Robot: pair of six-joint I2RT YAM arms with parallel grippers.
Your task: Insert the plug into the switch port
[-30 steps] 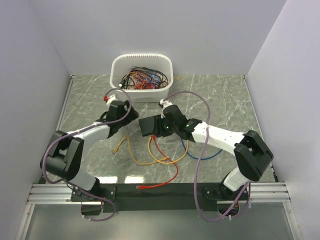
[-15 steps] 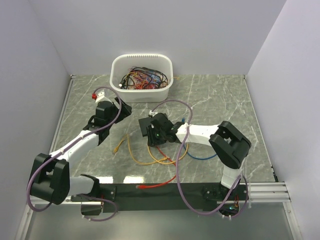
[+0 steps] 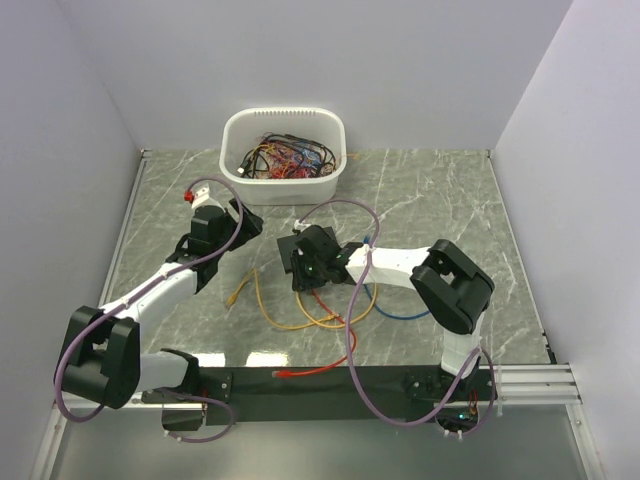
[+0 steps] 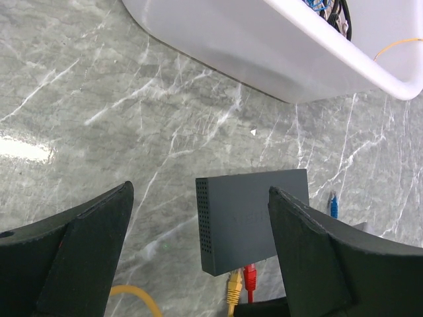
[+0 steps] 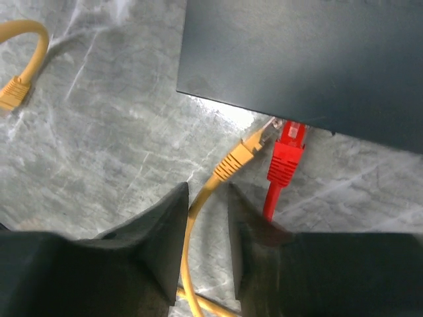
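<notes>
Left wrist view: on the marble table (image 4: 79, 99) lies the black switch (image 4: 254, 218), faced by our left gripper (image 4: 198, 198), its jaws spread wide. Our right gripper (image 5: 206, 191) straddles the yellow cable (image 5: 193, 251); we cannot tell whether it pinches. The yellow plug (image 5: 241, 155) tilts at the switch port (image 5: 268, 124).

Tub (image 3: 283, 190) behind switch (image 4: 254, 218), cable (image 5: 194, 224) at its near edge

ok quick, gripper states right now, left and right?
Left gripper: open, holding nothing.
Right gripper: closing on the yellow cable.
</notes>
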